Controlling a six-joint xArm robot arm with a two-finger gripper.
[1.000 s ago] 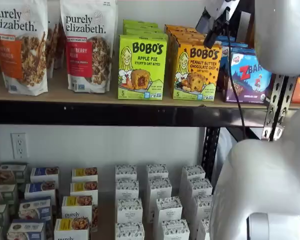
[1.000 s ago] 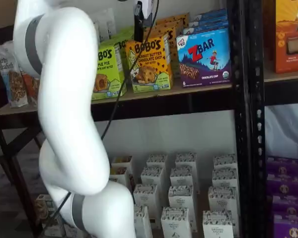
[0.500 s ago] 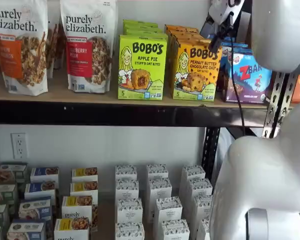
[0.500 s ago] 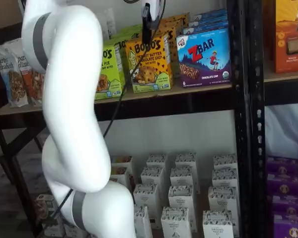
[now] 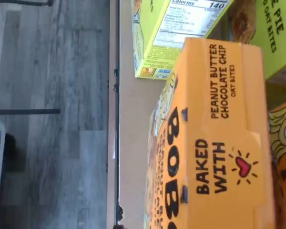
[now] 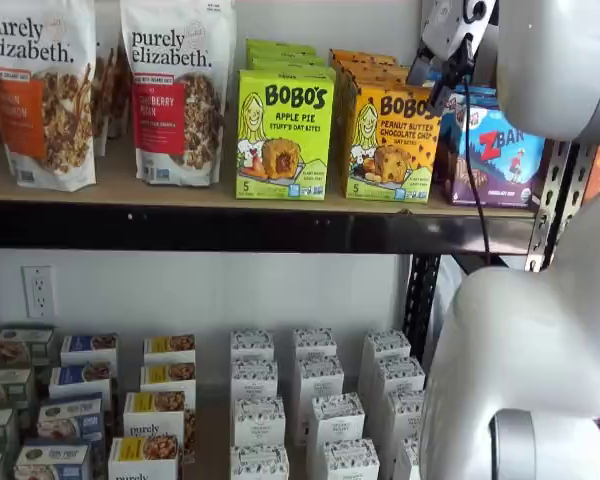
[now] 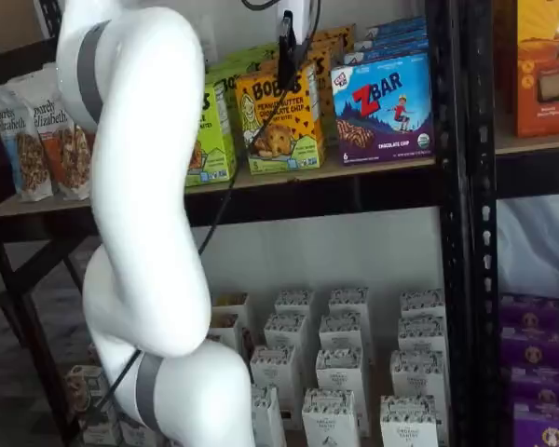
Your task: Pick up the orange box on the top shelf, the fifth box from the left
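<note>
The orange box (image 6: 392,142) stands upright on the top shelf (image 6: 130,190), between a lime-green carton and a blue box. It also shows in a shelf view (image 7: 279,121). The wrist view shows its orange top flap (image 5: 214,133) close up, reading "BAKED WITH". My gripper (image 6: 446,88) hangs just above the box's top right corner; in a shelf view (image 7: 286,47) its black finger (image 7: 286,58) is over the box's top, in front of it. The fingers show side-on with no visible gap, and nothing is seen held.
The lime-green Apple Pie carton (image 6: 284,135) stands left of the orange box and the blue ZBar box (image 6: 495,150) right of it. Granola bags (image 6: 175,90) stand further left. A black upright (image 7: 456,186) is at the right. White boxes (image 6: 315,400) fill the lower shelf.
My gripper has moved to the right and slightly down, from the orange box's left side to above its top. The boxes have not moved.
</note>
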